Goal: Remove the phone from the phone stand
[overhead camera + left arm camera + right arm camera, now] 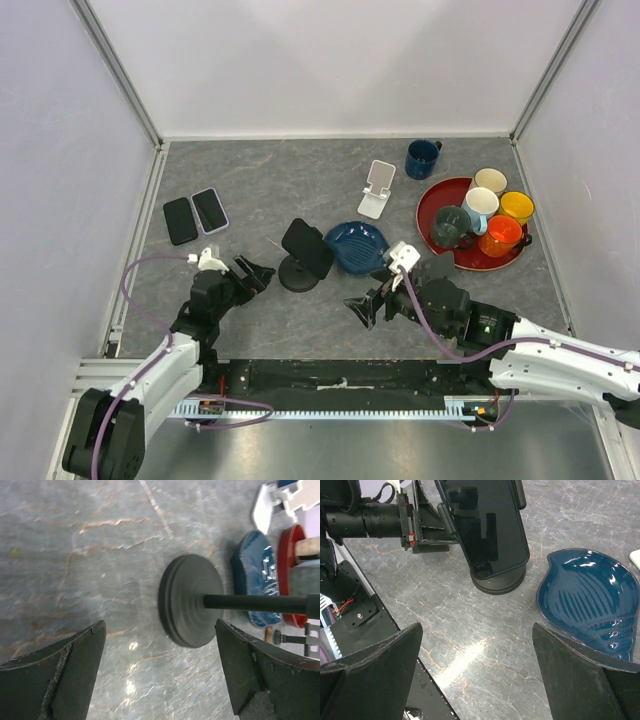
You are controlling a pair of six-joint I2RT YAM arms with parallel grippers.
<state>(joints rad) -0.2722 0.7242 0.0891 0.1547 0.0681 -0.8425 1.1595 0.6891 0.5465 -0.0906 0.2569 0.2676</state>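
Left hand [255, 272] first: we see its fingers [75, 665] spread wide apart with nothing clamped. In the top view it sits left of centre, pointing right at the phone stand [297, 275]. Its tips are just beside the round black base, and we can't tell for sure whether they touch it. From the left wrist view the base [190, 600] shows between the two fingers, with the thin black stem running off to the right edge of the frame.

Right hand [368, 305] is spread wide too and holds nothing. It hangs high over the table [300, 170], lower right of the stand and apart from it.

Our phone [308, 248] is on the stand, near the middle of the top view. The right wrist camera gives the best look: a black phone [487, 525] with a dark screen, tilted, its lower end just above the base [498, 582].

Other stuff we spot:
- a blue dish [357, 247] just right of the stand
- a white stand [378, 188] above the dish
- a dark blue mug [422, 157] further up
- a red tray [445, 190] with a bunch of mugs [480, 208] at the right
- two more black phones [195, 214] lying flat side by side at the left
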